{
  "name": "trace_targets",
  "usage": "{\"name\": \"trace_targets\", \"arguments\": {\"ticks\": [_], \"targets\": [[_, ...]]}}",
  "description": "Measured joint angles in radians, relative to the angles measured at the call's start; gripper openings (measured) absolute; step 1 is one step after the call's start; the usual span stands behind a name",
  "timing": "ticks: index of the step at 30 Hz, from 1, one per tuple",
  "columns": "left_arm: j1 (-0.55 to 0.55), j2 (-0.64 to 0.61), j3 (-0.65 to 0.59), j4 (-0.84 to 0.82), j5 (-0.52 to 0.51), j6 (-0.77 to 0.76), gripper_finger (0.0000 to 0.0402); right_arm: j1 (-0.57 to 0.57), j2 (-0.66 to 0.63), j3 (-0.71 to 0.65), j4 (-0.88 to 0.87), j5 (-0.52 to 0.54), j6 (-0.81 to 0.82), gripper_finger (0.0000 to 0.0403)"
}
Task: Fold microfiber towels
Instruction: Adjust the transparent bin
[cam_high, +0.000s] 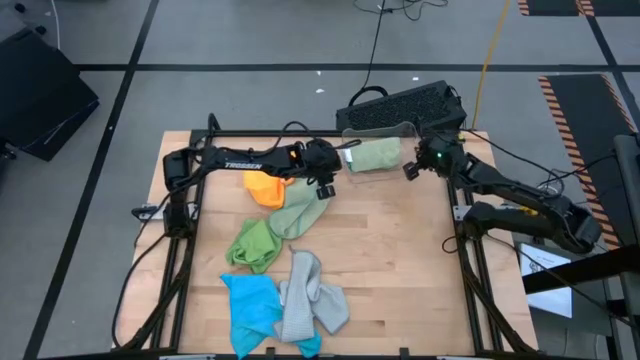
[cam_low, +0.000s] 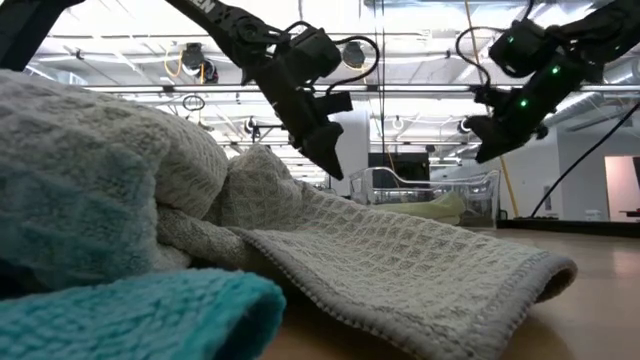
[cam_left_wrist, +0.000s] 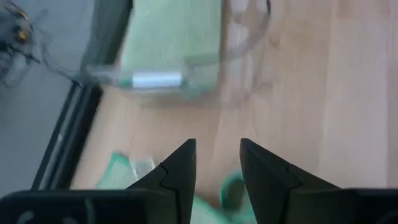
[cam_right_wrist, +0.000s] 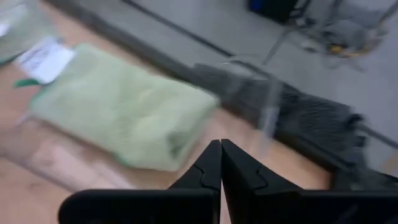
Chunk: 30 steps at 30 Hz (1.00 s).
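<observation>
— Several things are asked about; which is the largest?

— A wooden table (cam_high: 400, 250) is seen from above, with two dark arms over its far half. "TROSSEN" is read in white on the left arm (cam_high: 240, 163).

— Where are the towels found?

— A folded pale green towel (cam_high: 374, 157) is laid inside a clear plastic bin (cam_high: 385, 130) at the far edge, its long axis running left to right along that edge. A white label (cam_right_wrist: 43, 59) is seen beside it in the right wrist view; its writing cannot be read. The rest are heaped on the table: a grey towel (cam_high: 305, 300) at the near edge, stretched from far to near, a blue towel (cam_high: 250, 305) just left of it and touching it, a bright green towel (cam_high: 252, 245) farther in, another pale green towel (cam_high: 300, 212) running diagonally up from it, and an orange towel (cam_high: 265, 188) partly hidden under the left arm.

— How are the jaws set?

— The left gripper (cam_high: 327, 190) is held above the upper end of the diagonal pale green towel, its fingers (cam_left_wrist: 177, 174) parted narrowly with nothing between them. The right gripper (cam_high: 408, 170) is held at the bin's right end, its fingers (cam_right_wrist: 211, 163) pressed together and empty.
</observation>
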Motion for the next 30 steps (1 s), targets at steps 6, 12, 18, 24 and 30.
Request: {"name": "trace_targets", "arguments": {"ticks": [6, 12, 18, 24, 30], "targets": [[0.0, -0.023, 0.001, 0.011, 0.001, -0.013, 0.0124, -0.002, -0.038, 0.0, -0.149, 0.145, 0.036, 0.0], [0.0, -0.023, 0.001, 0.021, 0.019, -0.013, 0.0124, -0.002, -0.004, 0.0, -0.19, 0.105, 0.07, 0.0], [-0.003, -0.053, 0.001, -0.051, 0.01, -0.022, 0.0124, 0.012, 0.016, -0.001, -0.181, 0.026, 0.075, 0.0], [-0.003, -0.127, 0.001, -0.129, -0.003, -0.025, 0.0124, 0.044, 0.014, -0.001, -0.176, -0.026, 0.1, 0.0], [-0.003, -0.171, 0.001, -0.202, -0.029, -0.055, 0.0124, 0.093, 0.012, -0.001, -0.213, -0.023, 0.132, 0.0]]}}
